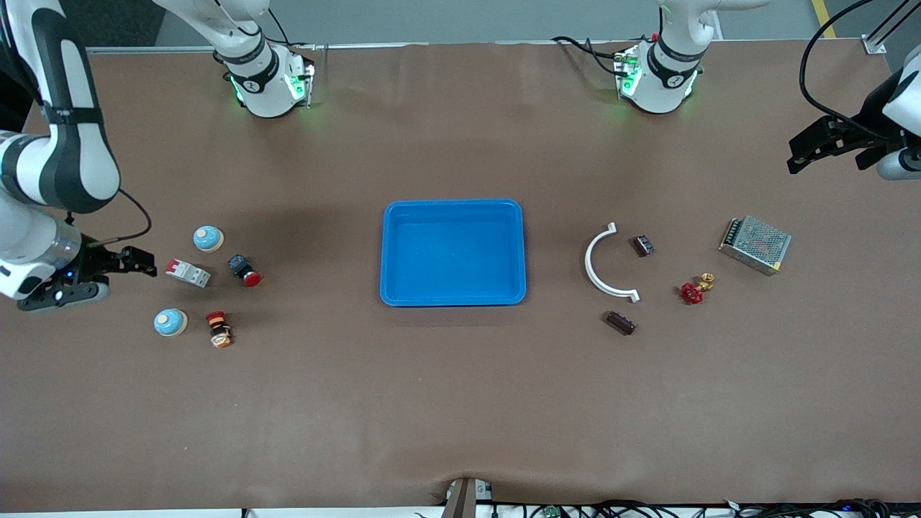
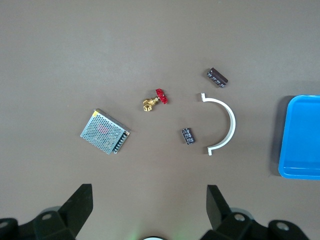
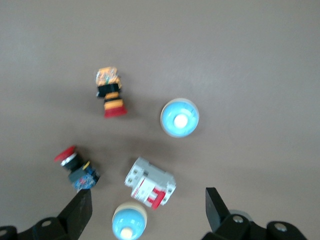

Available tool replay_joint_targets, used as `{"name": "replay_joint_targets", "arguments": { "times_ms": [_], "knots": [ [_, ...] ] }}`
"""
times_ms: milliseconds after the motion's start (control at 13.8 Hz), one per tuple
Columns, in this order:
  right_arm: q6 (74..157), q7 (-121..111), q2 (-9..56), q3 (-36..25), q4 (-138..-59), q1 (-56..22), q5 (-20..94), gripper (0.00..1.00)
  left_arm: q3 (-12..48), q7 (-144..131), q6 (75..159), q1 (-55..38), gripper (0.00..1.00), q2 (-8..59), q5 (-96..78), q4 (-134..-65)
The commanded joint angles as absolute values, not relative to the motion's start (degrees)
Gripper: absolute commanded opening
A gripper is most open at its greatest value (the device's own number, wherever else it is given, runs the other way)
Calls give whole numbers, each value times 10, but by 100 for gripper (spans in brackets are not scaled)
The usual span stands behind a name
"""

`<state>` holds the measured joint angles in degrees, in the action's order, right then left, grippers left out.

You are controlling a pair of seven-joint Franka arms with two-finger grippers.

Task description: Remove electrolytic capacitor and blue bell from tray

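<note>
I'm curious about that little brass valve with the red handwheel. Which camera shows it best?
The left wrist view: the small brass valve with the red handwheel lies near the picture's middle, handwheel and brass body clearly apart. The front view shows the same valve smaller, beside the perforated metal box. The right wrist view does not show it.

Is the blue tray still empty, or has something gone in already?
Empty. The blue tray shows only its bare blue floor; both bells and both capacitors lie on the table outside it.
</note>
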<state>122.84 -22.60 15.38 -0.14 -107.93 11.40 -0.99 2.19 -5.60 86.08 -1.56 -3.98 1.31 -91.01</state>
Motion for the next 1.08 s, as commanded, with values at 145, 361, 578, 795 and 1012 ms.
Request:
{"name": "replay_joint_targets", "arguments": {
  "times_ms": [145, 361, 578, 795, 1012],
  "knots": [
    [1117, -147, 187, 2, -923, 110, -4, 100, 25, -51, 878, -12, 100, -67, 3, -940],
    [1037, -80, 184, 1, -839, 105, -5, 100, 25, -51, 877, -11, 100, -67, 3, -940],
    [956, -55, 165, -12, -784, 92, -7, 100, 25, -51, 878, -11, 100, -67, 3, -940],
    [910, -54, 148, -13, -741, 93, -7, 100, 24, -51, 877, -11, 100, -67, 3, -940],
    [891, -40, 127, -12, -730, 96, -7, 100, 24, -51, 875, -10, 100, -67, 3, -940]
  ]
}}
